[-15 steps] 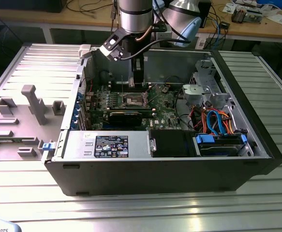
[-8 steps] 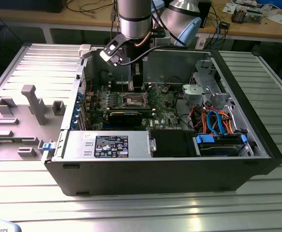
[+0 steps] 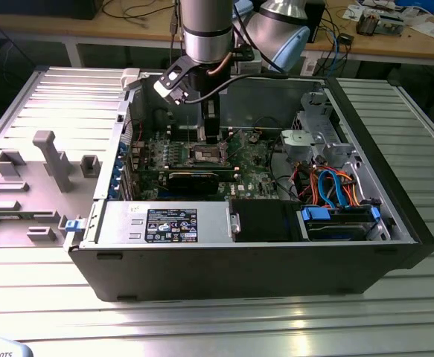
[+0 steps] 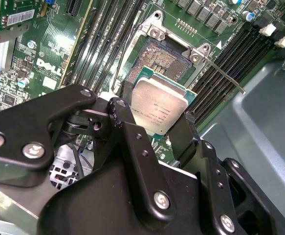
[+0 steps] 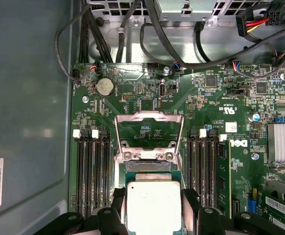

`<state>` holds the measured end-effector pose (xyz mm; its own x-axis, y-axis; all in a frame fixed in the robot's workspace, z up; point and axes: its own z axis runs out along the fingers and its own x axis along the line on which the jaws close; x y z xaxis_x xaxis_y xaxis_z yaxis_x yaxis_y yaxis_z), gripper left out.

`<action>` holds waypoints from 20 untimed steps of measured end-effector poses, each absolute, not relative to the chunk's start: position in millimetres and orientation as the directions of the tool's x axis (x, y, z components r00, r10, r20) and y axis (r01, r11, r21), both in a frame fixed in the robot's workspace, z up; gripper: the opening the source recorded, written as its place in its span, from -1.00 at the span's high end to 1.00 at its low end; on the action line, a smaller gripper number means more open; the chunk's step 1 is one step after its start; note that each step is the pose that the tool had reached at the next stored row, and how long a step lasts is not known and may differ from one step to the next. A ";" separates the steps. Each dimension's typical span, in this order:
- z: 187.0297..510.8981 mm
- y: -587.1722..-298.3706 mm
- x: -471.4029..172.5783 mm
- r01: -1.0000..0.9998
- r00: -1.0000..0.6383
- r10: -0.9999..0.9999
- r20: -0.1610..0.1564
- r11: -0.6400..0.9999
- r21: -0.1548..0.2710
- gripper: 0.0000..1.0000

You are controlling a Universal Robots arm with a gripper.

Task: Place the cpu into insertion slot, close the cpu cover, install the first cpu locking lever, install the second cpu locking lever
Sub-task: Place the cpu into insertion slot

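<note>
My gripper [image 4: 154, 117] is shut on the cpu [image 4: 160, 108], a flat square chip with a silver-grey top, clamped by two opposite edges between black fingers [image 4: 124, 113]. The chip hangs level just above the insertion slot [image 4: 158, 55], whose dark pin field shows beyond the chip's far edge. In the first wrist view the cpu [image 5: 153, 205] sits between the fingers [image 5: 190, 201], and the silvery cpu cover [image 5: 149, 117] is swung open past the slot. A thin locking lever [image 4: 224, 74] sticks out beside the socket. In the exterior view the gripper [image 3: 211, 137] reaches down into the case over the slot [image 3: 205, 155].
The green motherboard [image 3: 254, 167] lies in an open black computer case [image 3: 395, 186]. Black memory slots [image 5: 91, 171] flank the socket on both sides. Cables [image 5: 132, 29] run along the case wall. A grey fixture plate [image 3: 30, 186] lies at the exterior view's left.
</note>
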<state>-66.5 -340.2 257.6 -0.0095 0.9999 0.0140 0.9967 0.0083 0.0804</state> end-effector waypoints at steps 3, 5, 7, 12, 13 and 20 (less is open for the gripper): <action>257.6 -340.2 -66.5 0.997 -0.010 1.000 0.014 0.008 0.080 -0.08; 257.6 -340.2 -66.5 0.997 -0.009 1.000 0.014 0.008 0.080 -0.08; 257.6 -340.2 -66.5 0.997 -0.009 1.000 0.014 0.008 0.080 -0.08; 254.0 -340.2 -66.5 0.997 -0.010 1.000 0.014 0.008 0.080 -0.08; 252.1 -340.1 -66.5 0.997 -0.010 1.000 0.014 0.008 0.080 -0.08; 233.8 -340.2 -66.9 0.997 -0.006 1.000 0.014 0.005 0.080 -0.08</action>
<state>-66.9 -340.2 233.8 -0.0062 0.9999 0.0141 0.9967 0.0051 0.0804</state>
